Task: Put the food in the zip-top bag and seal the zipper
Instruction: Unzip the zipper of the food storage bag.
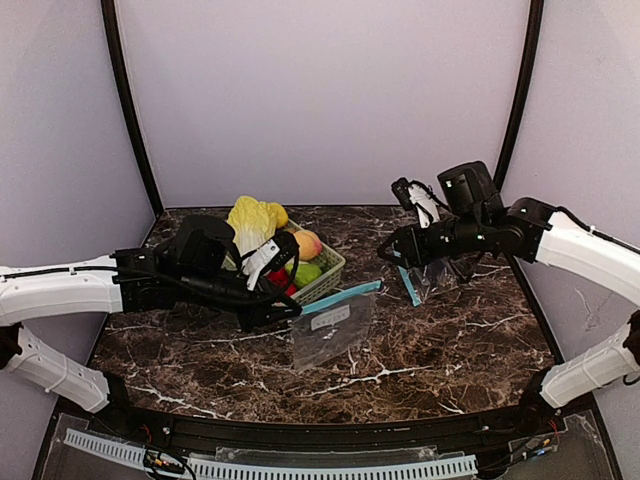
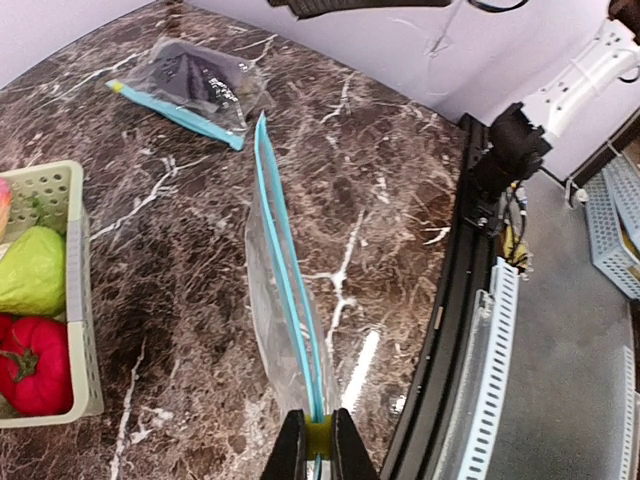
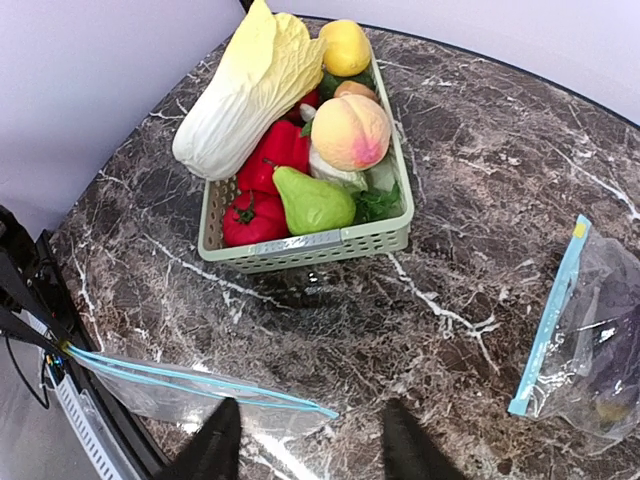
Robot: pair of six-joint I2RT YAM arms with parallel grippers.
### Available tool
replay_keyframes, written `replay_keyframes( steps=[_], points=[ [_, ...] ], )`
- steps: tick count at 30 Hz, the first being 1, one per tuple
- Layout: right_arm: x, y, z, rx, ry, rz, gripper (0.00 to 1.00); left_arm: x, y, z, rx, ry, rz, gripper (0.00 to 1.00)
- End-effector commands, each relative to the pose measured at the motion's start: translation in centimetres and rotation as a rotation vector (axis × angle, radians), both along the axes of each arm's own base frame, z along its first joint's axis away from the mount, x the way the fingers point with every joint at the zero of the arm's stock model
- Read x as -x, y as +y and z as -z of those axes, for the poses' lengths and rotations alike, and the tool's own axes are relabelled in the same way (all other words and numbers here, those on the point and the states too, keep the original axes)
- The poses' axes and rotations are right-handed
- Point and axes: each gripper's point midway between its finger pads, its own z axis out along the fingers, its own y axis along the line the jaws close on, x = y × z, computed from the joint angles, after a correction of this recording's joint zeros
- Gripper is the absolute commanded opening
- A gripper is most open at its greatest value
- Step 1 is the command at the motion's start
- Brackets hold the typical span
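The second zip-top bag [image 2: 195, 72] lies towards the back right of the worktop [image 1: 440, 350]. It holds a dark purple piece, but the crumpled film blurs its outline, and the right wrist view cuts the bag off at the frame edge. I cannot tell whether anything else is inside, nor whether its blue zipper is pressed closed. In the top view the left arm covers most of the basket [image 3: 310, 243], so its contents read best from the right wrist. Some small pieces wedged behind the peach [image 3: 350, 130] are too hidden to name.

There are two bags. The flat zip-top bag [image 2: 285, 330] has nothing showing in it and hangs in front of the basket, well apart from the second. The basket holds one peach, one green fruit [image 3: 312, 200] just in front of it, one red pepper, one red tomato, one pale cabbage [image 3: 240, 95] leaning over the rim, and one round yellow fruit [image 3: 345, 45] at the far end.

The left pincer [image 2: 320, 440] is closed tight on the yellow-tabbed end of the flat bag's zipper, with the blue strip running away from it on edge. The right pincer [image 3: 310, 405] hangs above the worktop between basket and second bag, its fingers spread wide and gripping nothing
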Motion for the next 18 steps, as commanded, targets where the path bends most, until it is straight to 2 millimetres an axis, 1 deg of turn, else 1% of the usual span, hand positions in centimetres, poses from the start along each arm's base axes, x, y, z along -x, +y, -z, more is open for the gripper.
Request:
replay_keyframes(
  steps=[1, 2, 3, 4, 5, 6, 7, 8, 9, 10, 11, 12, 13, 14, 18],
  points=[
    [-2.4, 0.4, -2.0, -0.139, 0.053, 0.165, 0.62, -3.2, 0.4, 0.8, -0.049, -0.128, -0.194, 0.01],
    [-2.5, 0.3, -1.8, -0.160, 0.082, 0.200, 0.69, -3.3, 0.2, 0.6, -0.049, -0.152, -0.212, 0.01],
    [-2.6, 0.2, -1.5, -0.183, 0.116, 0.236, 0.76, -4.2, 0.3, 0.4, -0.047, -0.189, -0.261, 0.01],
    [-2.5, 0.1, -1.1, -0.221, 0.161, 0.277, 0.78, -4.2, 0.2, 0.3, -0.043, -0.204, -0.271, 0.01],
    [-2.3, 0.2, -0.8, -0.253, 0.192, 0.290, 0.79, -4.7, 0.3, 0.2, -0.039, -0.231, -0.307, 0.01],
    [-2.0, 0.5, -0.6, -0.295, 0.222, 0.294, 0.80, -4.6, 0.1, 0.2, -0.036, -0.241, -0.315, 0.01],
    [-1.6, 0.8, -0.3, -0.328, 0.250, 0.290, 0.80, -5.1, 0.4, 0.2, -0.040, -0.267, -0.358, 0.01],
    [-1.3, 1.0, -0.1, -0.358, 0.280, 0.290, 0.79, -4.8, 0.3, 0.4, -0.043, -0.277, -0.365, 0.01],
    [-1.0, 1.2, 0.2, -0.384, 0.304, 0.291, 0.79, -5.3, 0.5, 0.3, -0.043, -0.303, -0.403, 0.01],
    [-0.7, 1.4, 0.5, -0.398, 0.322, 0.291, 0.78, -4.9, 0.4, 0.5, -0.048, -0.314, -0.406, 0.01],
    [-0.4, 1.6, 0.9, -0.408, 0.340, 0.290, 0.78, -5.1, 0.5, 0.4, -0.053, -0.336, -0.439, 0.01],
    [-0.1, 1.8, 1.4, -0.413, 0.355, 0.288, 0.77, -4.7, 0.3, 0.6, -0.058, -0.347, -0.435, 0.01],
    [0.1, 2.1, 1.6, -0.422, 0.369, 0.282, 0.75, -4.9, 0.3, 0.7, -0.069, -0.365, -0.458, 0.01],
    [0.3, 2.4, 1.8, -0.431, 0.383, 0.271, 0.74, -4.4, 0.0, 0.8, -0.072, -0.375, -0.450, 0.01],
    [0.7, 4.0, 2.7, -0.441, 0.426, 0.234, 0.68, -4.1, -0.7, 1.2, -0.101, -0.403, -0.462, 0.01]
  ],
)
